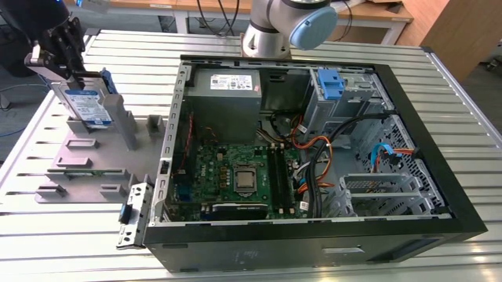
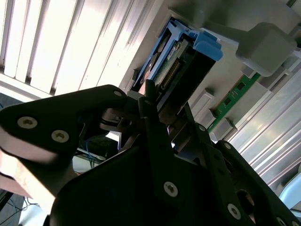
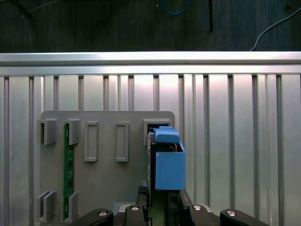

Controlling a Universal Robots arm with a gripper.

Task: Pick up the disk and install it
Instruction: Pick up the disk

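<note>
Claw (image 1: 79, 75) pinching disk (image 1: 88, 106) upright at grey holder (image 1: 94, 154); green strip (image 1: 82, 172) beside, PC case (image 1: 314, 247) nr.

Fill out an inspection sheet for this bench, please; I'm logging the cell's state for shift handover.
Surface: slatted metal table carrying a grey holder plate and an open computer case.
Job's things: the disk stands upright in the holder plate, blue rails on its sides, not in the case.
Clutter: green circuit strip seated in the holder plate.
Grippers: the gripper is at the disk's upper end.
Cables: orange, black and blue leads inside the case.
Surroundings: the arm rises behind the case; wooden furniture beyond the table.
</note>
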